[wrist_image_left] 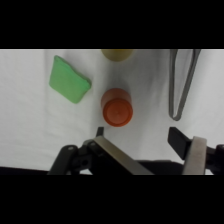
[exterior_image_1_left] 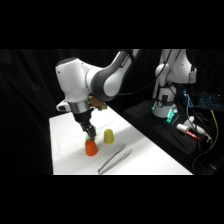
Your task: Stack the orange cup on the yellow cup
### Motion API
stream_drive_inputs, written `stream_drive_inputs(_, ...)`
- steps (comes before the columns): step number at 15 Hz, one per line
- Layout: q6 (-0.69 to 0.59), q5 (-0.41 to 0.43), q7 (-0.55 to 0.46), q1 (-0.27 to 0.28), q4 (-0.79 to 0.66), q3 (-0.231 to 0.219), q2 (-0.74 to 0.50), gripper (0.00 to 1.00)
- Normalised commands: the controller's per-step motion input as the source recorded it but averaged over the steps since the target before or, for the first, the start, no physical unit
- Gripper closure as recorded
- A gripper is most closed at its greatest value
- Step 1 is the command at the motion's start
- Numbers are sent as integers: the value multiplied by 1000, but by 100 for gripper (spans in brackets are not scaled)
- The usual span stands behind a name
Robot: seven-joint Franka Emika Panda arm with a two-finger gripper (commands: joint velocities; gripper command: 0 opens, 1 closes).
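The step in hand looks like the approach to the grasp: the pincer [exterior_image_1_left: 88, 131] hangs low over the orange cup [exterior_image_1_left: 91, 147], which stands upside down on the white surface [exterior_image_1_left: 145, 155] and is not yet gripped. From the wrist view the pincer [wrist_image_left: 145, 137] is spread wide, one finger [wrist_image_left: 101, 131] near the cup's edge and the other well off to the side, nothing between them. The yellow cup [exterior_image_1_left: 108, 135] stands just beside the orange one, also upside down. The next move calls for centring over the orange cup [wrist_image_left: 117, 107], lowering, closing on its tapered wall, then lifting it clear and across – the smooth, slanted plastic could slip. A green sponge [wrist_image_left: 68, 79] lies flat nearby; slim metal tongs [exterior_image_1_left: 114, 159] lie in front, clear of the route
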Motion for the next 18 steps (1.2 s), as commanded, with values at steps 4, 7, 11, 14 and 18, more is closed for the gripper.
stream_drive_inputs(4, 145, -10, -131, -41, 132, 51, 185, 0)
stream_drive_inputs(7, 123, -52, -113, -33, 122, 30, 129, 0)
stream_drive_inputs(11, 117, -109, -68, -11, 120, -10, 109, 0)
stream_drive_inputs(14, 79, -126, -73, -24, 123, -29, 76, 0)
stream_drive_inputs(18, 59, -94, -93, -43, 128, -4, 63, 0)
